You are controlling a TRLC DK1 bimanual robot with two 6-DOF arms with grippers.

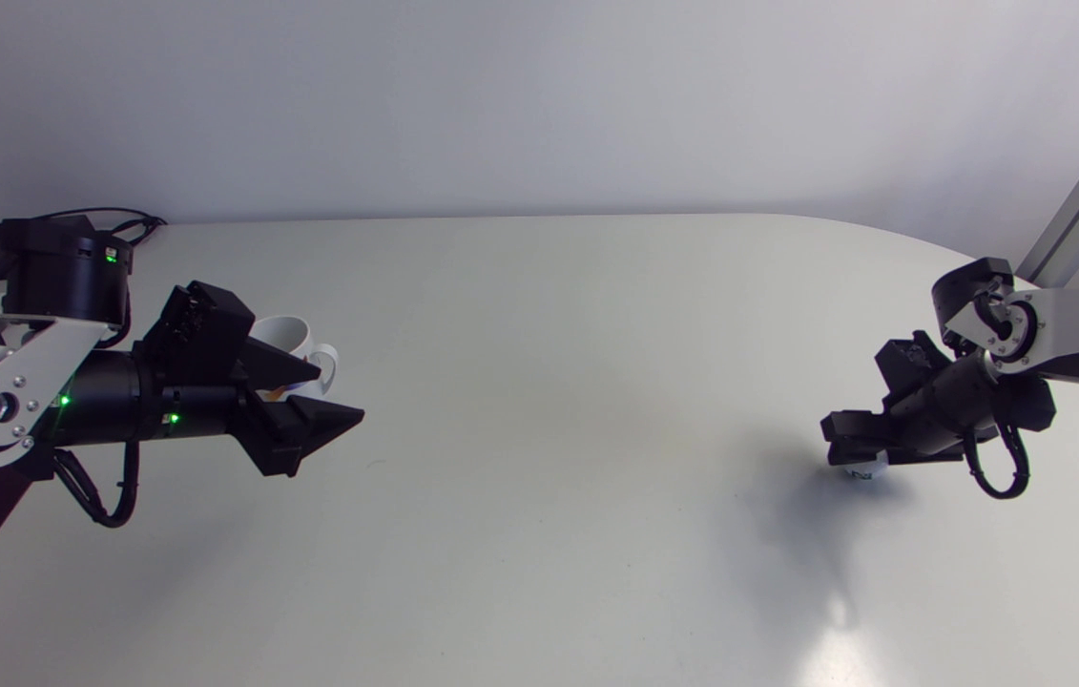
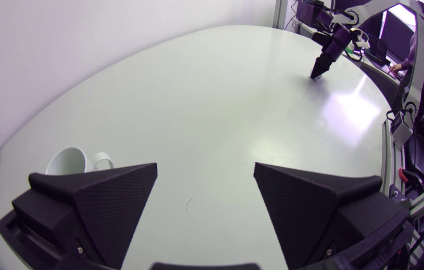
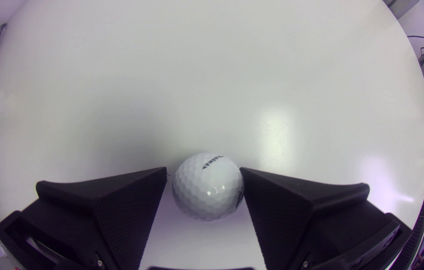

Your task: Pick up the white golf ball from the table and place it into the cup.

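Note:
The white golf ball (image 3: 207,185) rests on the table at the right, between the fingertips of my right gripper (image 3: 203,170). Both black fingers stand at its sides, but the gripper is not shut on it. From above, only a sliver of the golf ball (image 1: 865,470) peeks out under the right gripper (image 1: 852,456), which points steeply down. The white cup (image 1: 286,334), a mug with a handle, stands upright at the left, partly hidden behind my left gripper (image 1: 341,391). The left gripper (image 2: 205,168) is open and empty above the table, with the cup (image 2: 67,161) just beside one finger.
The pale table (image 1: 549,382) stretches bare between the two arms. Its rounded far edge runs along a white wall. Black cables (image 1: 119,219) lie at the far left corner behind my left arm.

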